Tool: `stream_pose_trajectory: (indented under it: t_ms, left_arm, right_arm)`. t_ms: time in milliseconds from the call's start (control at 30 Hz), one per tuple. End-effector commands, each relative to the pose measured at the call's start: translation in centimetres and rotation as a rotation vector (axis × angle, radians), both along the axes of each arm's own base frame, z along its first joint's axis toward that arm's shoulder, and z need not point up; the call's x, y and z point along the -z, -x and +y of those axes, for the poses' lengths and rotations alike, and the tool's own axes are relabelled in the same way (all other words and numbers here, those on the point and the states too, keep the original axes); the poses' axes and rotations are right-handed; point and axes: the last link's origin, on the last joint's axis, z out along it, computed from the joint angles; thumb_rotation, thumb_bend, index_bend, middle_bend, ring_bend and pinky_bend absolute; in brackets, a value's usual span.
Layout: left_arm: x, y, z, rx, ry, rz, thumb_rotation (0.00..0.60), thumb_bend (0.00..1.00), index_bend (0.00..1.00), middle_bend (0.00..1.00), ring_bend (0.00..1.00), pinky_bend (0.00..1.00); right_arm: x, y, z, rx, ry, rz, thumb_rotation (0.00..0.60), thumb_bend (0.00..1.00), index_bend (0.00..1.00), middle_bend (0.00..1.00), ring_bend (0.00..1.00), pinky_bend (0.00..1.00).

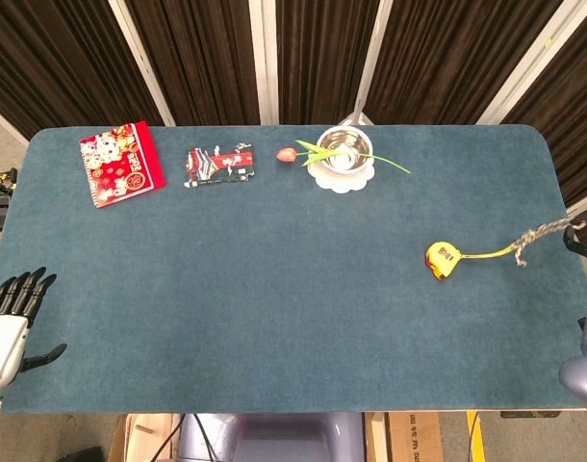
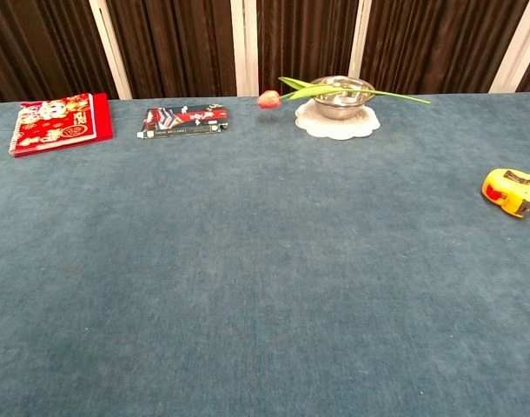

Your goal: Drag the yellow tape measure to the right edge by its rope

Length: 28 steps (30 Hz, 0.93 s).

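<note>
The yellow tape measure lies on the blue table near its right side; the chest view shows the tape measure at the frame's right border. Its rope runs right and slightly up, past a knot, to the table's right edge. There my right hand holds the rope's end, though only dark fingers show at the frame border. My left hand hangs off the front left corner with its fingers apart and nothing in it.
At the back stand a red booklet, a black and red packet, and a metal bowl on a white doily with a tulip laid across it. Dark curtains close off the far side.
</note>
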Motion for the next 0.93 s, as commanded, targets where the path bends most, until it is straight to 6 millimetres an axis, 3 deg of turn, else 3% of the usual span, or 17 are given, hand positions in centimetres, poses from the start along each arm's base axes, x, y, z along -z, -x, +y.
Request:
stream_pose_trajectory:
  t_ms: [33,267,500,633,767,933]
  left_arm:
    - [-0.1,0.0,0.0,0.001,-0.001,-0.001,0.6,0.0,0.0,0.0,0.0,0.0]
    - [-0.2,0.0,-0.1,0.006,0.001,-0.006,0.6,0.0,0.0,0.0,0.0,0.0]
    - [-0.2,0.2,-0.1,0.002,0.0,-0.004,0.6,0.0,0.0,0.0,0.0,0.0]
    - [-0.2,0.3,-0.1,0.0,-0.002,0.008,0.6,0.0,0.0,0.0,0.0,0.0]
    - [-0.2,0.3,-0.2,-0.002,-0.006,0.011,0.6,0.0,0.0,0.0,0.0,0.0]
    - [-0.2,0.4,-0.2,-0.01,-0.004,0.018,0.6,0.0,0.0,0.0,0.0,0.0]
  right_arm:
    - [0.6,-0.4,0.6,-0.018,-0.029,0.005,0.6,0.47,0.0,0.0,0.0,0.0]
    - [1.7,-3.4,3.3,-0.153,-0.07,-0.003,0.6,0.47,0.0,0.0,0.0,0.0]
    - [4.3,-6.1,10.7,-0.329,-0.2,0.05,0.6,0.37,0.0,0.0,0.0,0.0]
    - [5.6,-6.5,15.0,-0.403,-0.247,0.105,0.6,0.35,0.0,0.0,0.0,0.0]
    - [6.4,-5.9,18.0,-0.452,-0.268,0.2,0.6,0.35,0.0,0.0,0.0,0.0]
    - [6.6,-5.1,19.0,-0.472,-0.241,0.261,0.6,0.35,0.0,0.0,0.0,0.0]
